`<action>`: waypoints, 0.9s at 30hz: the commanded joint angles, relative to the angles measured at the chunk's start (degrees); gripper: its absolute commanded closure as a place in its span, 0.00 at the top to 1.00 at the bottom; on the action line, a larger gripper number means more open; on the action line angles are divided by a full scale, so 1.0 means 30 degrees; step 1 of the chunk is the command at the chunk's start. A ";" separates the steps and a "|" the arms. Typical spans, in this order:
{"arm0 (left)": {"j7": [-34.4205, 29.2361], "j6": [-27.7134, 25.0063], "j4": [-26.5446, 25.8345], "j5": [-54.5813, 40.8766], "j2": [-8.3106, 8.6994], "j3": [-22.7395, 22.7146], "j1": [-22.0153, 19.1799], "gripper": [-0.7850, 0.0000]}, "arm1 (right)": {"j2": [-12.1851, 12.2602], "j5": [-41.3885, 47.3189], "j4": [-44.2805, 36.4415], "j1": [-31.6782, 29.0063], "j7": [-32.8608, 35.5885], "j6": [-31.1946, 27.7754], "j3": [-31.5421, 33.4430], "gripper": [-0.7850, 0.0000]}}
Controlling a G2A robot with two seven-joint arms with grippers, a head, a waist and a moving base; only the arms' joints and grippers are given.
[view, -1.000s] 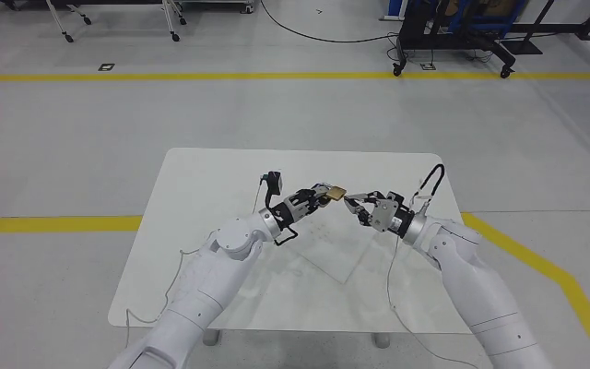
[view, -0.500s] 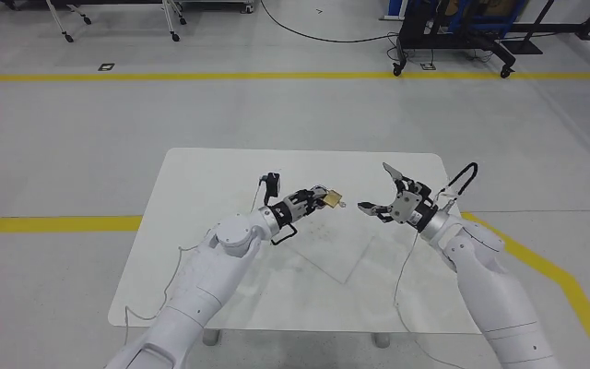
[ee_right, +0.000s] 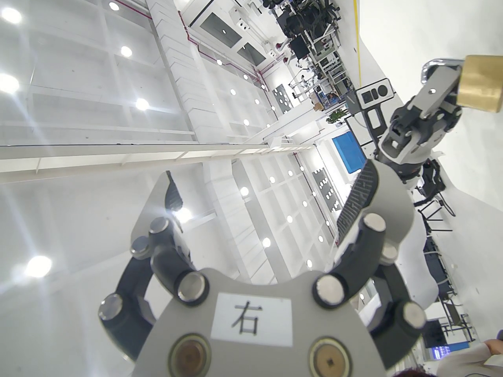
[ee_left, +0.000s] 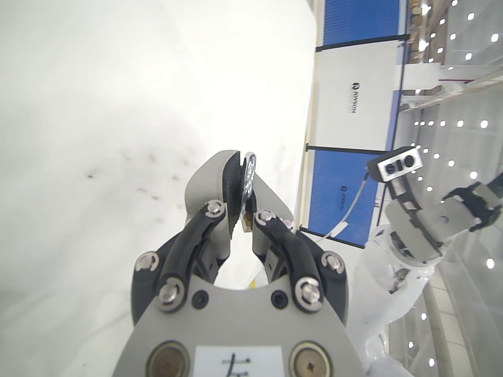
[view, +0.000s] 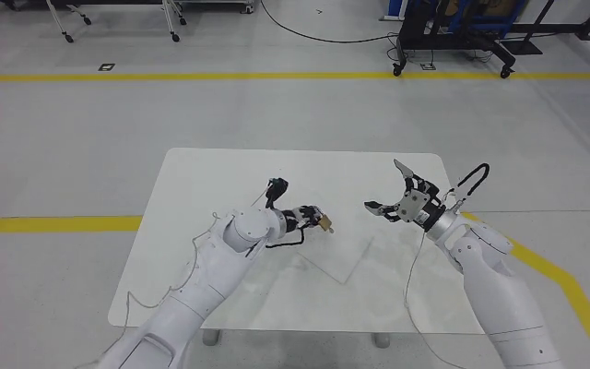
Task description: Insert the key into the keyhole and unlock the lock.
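My left gripper (view: 316, 220) hangs over the middle of the white table (view: 230, 175), shut on a small brass padlock (view: 324, 221). In the left wrist view a silver metal piece (ee_left: 249, 176) is pinched between the pads, with a bit of brass behind it; I cannot tell if it is the key or the shackle. The right wrist view shows the padlock's brass body (ee_right: 480, 82) sticking out past the left gripper (ee_right: 442, 88), with curved silver metal beside it. My right gripper (view: 387, 188) is open and empty, a short way right of the lock, with its fingers (ee_right: 355, 198) spread wide.
The table's right edge (view: 447, 198) lies just beyond the right gripper. The right arm (ee_left: 412, 229) shows past the left gripper in the left wrist view. Yellow floor lines (view: 64, 223) run on both sides of the table.
The two grippers met at the lock a second ago. The right gripper has since let go, opened and drawn back to the right. The left gripper pulled the lock down.
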 commanded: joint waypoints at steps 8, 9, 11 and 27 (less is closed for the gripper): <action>-0.2593 0.0285 -0.0444 0.0717 0.0485 -0.0706 0.0039 1.00 | 0.0000 0.0000 0.0000 0.0000 0.0000 0.0000 0.0000 1.00; -0.2610 0.0141 -0.0601 0.0629 0.0565 -0.0972 0.0137 1.00 | 0.0000 0.0000 0.0000 0.0000 0.0000 0.0000 0.0000 1.00; -0.2187 -0.0114 -0.1004 0.0457 0.0740 -0.1649 0.0420 1.00 | 0.0000 0.0000 0.0000 0.0000 0.0000 0.0000 0.0000 1.00; 0.0961 -0.4900 -0.6277 -0.4605 0.1733 -0.7305 0.5268 1.00 | 0.0219 0.1333 -0.2216 -0.2670 0.2080 -0.3414 0.4540 1.00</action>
